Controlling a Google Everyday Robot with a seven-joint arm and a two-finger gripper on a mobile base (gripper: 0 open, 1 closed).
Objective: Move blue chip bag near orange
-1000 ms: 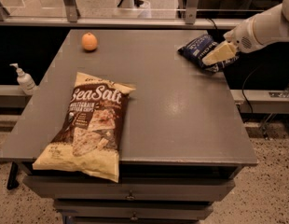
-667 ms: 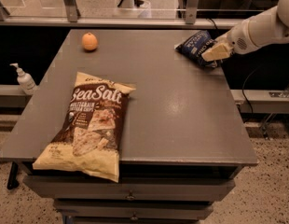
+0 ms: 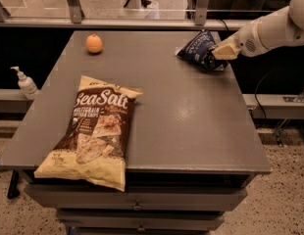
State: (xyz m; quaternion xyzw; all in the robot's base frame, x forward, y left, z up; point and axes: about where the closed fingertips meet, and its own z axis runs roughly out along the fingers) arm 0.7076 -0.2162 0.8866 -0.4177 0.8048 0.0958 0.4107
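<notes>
The blue chip bag is a small dark navy glossy bag at the far right of the grey table. My gripper reaches in from the right on a white arm and is shut on the bag's right side, holding it tilted up off the table. The orange sits at the far left of the table, well apart from the bag and the gripper.
A large cream-and-brown "Sea Salt" chip bag lies at the front left of the table. A white pump bottle stands on a shelf left of the table. A rail with metal posts runs behind the table.
My gripper has moved a little to the left and shut on the blue chip bag, which now stands more tilted off the table.
</notes>
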